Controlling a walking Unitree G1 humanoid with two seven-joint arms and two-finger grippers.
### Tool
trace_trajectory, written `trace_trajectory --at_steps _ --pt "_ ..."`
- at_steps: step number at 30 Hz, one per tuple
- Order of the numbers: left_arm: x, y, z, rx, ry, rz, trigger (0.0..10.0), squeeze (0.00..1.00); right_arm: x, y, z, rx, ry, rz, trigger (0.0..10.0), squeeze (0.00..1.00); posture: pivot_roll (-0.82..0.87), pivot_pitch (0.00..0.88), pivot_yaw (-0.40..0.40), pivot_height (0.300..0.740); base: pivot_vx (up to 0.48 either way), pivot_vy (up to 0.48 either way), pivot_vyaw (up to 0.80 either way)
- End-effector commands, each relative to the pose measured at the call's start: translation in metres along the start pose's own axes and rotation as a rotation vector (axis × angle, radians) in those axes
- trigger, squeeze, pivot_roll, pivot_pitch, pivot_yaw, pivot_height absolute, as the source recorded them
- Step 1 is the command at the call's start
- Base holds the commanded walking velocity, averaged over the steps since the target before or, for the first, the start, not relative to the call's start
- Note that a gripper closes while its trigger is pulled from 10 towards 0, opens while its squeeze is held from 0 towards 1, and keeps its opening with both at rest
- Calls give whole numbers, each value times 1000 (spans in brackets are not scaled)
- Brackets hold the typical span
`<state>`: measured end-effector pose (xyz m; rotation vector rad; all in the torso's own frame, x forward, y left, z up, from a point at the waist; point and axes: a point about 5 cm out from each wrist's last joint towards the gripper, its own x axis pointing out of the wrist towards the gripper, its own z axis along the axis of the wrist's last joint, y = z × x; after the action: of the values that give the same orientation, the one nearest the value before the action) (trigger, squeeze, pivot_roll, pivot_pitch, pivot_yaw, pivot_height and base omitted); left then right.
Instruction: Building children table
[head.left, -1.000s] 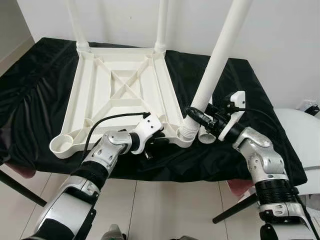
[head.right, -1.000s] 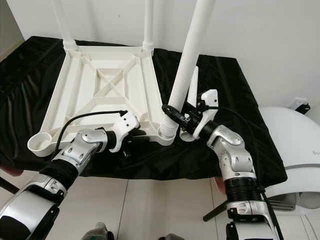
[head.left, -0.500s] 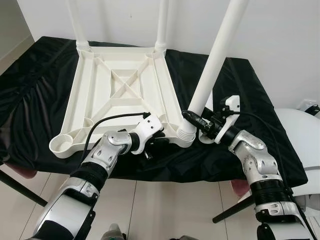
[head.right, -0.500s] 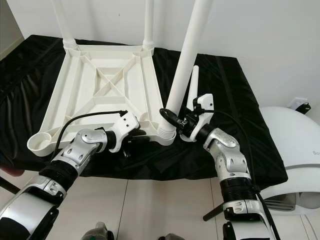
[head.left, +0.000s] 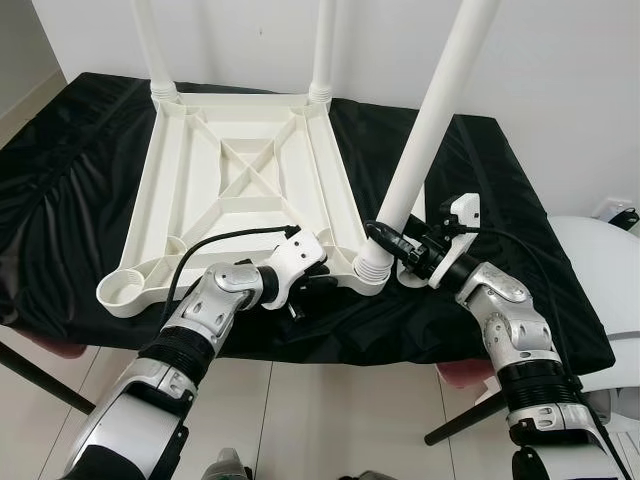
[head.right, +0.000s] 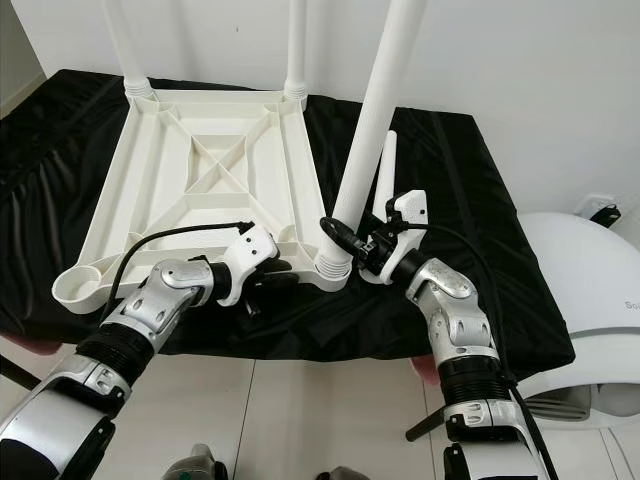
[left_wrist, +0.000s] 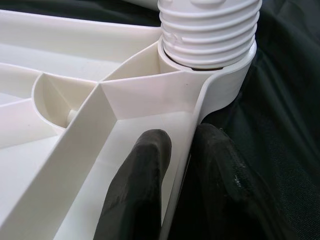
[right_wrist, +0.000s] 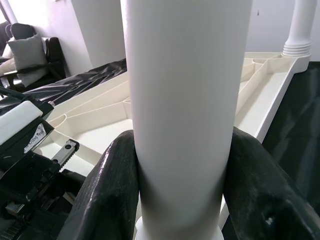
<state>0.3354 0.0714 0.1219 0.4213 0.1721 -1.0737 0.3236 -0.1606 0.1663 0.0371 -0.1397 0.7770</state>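
A white plastic tabletop (head.left: 235, 190) lies upside down on the black cloth, with two legs standing in its far corners. A third white leg (head.left: 425, 130) stands slightly tilted with its threaded foot in the near right corner socket (head.left: 372, 272). My right gripper (head.left: 385, 238) is shut on this leg just above the thread; its black fingers (right_wrist: 112, 195) clasp the tube on both sides. My left gripper (head.left: 312, 284) is shut on the tabletop's near rim (left_wrist: 182, 165) beside that socket, one finger inside and one outside. A fourth leg (head.right: 385, 170) lies on the cloth behind the right gripper.
The black cloth (head.left: 70, 170) covers a table whose near edge runs just under my arms. The near left corner socket (head.left: 122, 290) holds nothing. A white rounded appliance (head.right: 590, 290) stands at the right, a white wall behind, pale floor tiles below.
The right wrist has turned a little around the leg, which now stands slightly straighter in the socket. The left gripper keeps its hold on the rim.
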Motion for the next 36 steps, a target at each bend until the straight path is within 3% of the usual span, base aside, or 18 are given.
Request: trace_trajectory --at_steps 1,18,36 --pt "0 2 8 28 -21 15 10000 0 -3 6 -10 -1 43 23 10000 0 17 34 -50 740 0 0 0" --pt "-2 2 12 30 -29 14 10000 0 -9 20 -19 -33 68 70 10000 0 18 41 -50 740 0 0 0" --pt "-3 2 16 36 -34 12 10000 0 -9 3 -27 -2 94 -63 10000 0 21 41 -49 740 0 0 0"
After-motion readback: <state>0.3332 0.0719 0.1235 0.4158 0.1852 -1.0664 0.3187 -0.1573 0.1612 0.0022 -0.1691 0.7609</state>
